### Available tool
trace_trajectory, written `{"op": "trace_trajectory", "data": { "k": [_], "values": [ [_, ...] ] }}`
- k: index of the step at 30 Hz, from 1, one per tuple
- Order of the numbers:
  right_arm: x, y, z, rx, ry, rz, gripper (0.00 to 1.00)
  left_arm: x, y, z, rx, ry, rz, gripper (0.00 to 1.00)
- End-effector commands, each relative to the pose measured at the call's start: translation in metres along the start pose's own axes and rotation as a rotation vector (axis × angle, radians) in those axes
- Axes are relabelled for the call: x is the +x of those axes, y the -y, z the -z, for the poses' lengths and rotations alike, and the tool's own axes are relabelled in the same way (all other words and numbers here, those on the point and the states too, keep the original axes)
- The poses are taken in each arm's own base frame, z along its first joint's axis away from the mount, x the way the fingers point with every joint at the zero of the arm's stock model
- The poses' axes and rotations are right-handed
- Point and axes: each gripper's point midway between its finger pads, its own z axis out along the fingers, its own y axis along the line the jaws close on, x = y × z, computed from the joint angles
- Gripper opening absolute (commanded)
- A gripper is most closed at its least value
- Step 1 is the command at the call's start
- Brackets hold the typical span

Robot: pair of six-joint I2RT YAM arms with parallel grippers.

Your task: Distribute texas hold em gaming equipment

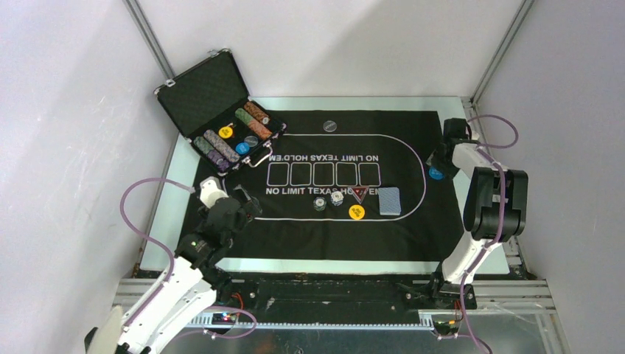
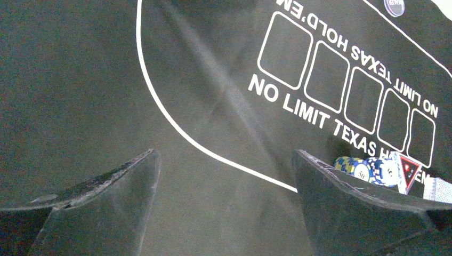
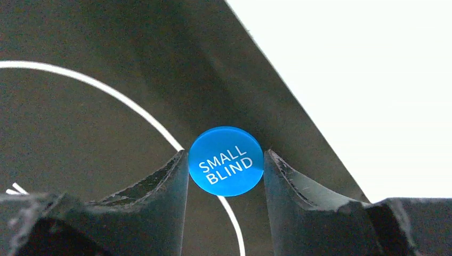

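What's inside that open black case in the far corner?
The case holds rows of striped chips, with a yellow disc and a blue disc among them. Whatever sits beneath them is covered.

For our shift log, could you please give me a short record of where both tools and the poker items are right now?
Left tool: open, empty, over bare mat
Right tool: shut on the blue SMALL BLIND disc, at the mat's right end
Near mat centre: chip stacks, triangle marker, yellow disc, blue-backed cards
Case: open, far left, rows of chips inside
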Motion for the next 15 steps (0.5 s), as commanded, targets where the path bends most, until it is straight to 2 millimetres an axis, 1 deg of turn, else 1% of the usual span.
{"op": "trace_trajectory", "data": {
  "k": [1, 2, 5, 6, 7, 8, 9, 10, 11, 12, 13, 14, 15],
  "values": [
    [-0.011, 0.001, -0.010, -0.038, -0.007, -0.082, 0.21, -0.004, 0.006, -0.002, 0.015, 0.020, 0.033, 1.00],
    [-0.012, 0.005, -0.012, -0.035, -0.011, -0.093, 0.25, -0.003, 0.006, -0.002, 0.017, 0.018, 0.033, 1.00],
    [-0.010, 0.005, -0.017, -0.054, -0.030, -0.104, 0.31, -0.002, 0.006, -0.003, 0.016, 0.015, 0.032, 1.00],
    [-0.011, 0.006, -0.017, -0.055, -0.033, -0.109, 0.39, -0.003, 0.006, -0.003, 0.017, 0.015, 0.032, 1.00],
    [-0.009, 0.006, -0.018, -0.056, -0.044, -0.109, 0.43, -0.003, 0.007, -0.002, 0.018, 0.015, 0.032, 1.00],
    [-0.009, 0.006, -0.019, -0.057, -0.048, -0.111, 0.53, -0.003, 0.007, -0.002, 0.020, 0.015, 0.033, 1.00],
    [-0.008, 0.006, -0.019, -0.059, -0.053, -0.113, 0.58, -0.003, 0.007, -0.002, 0.020, 0.015, 0.033, 1.00],
    [-0.008, 0.006, -0.019, -0.060, -0.054, -0.110, 0.68, -0.003, 0.006, -0.002, 0.019, 0.015, 0.033, 1.00],
    [-0.008, 0.006, -0.017, -0.060, -0.053, -0.108, 0.72, -0.003, 0.006, -0.002, 0.020, 0.016, 0.034, 1.00],
    [-0.009, 0.006, -0.016, -0.060, -0.052, -0.103, 0.79, -0.003, 0.007, -0.002, 0.022, 0.017, 0.033, 1.00],
    [-0.010, 0.006, -0.013, -0.064, -0.049, -0.099, 0.88, -0.004, 0.007, -0.001, 0.024, 0.018, 0.033, 1.00],
    [-0.010, 0.005, -0.010, -0.071, -0.049, -0.088, 0.92, -0.004, 0.007, -0.001, 0.026, 0.018, 0.032, 1.00],
    [-0.013, 0.003, -0.003, -0.080, -0.041, -0.080, 0.98, -0.004, 0.008, 0.000, 0.030, 0.019, 0.032, 1.00]
  ]
}}
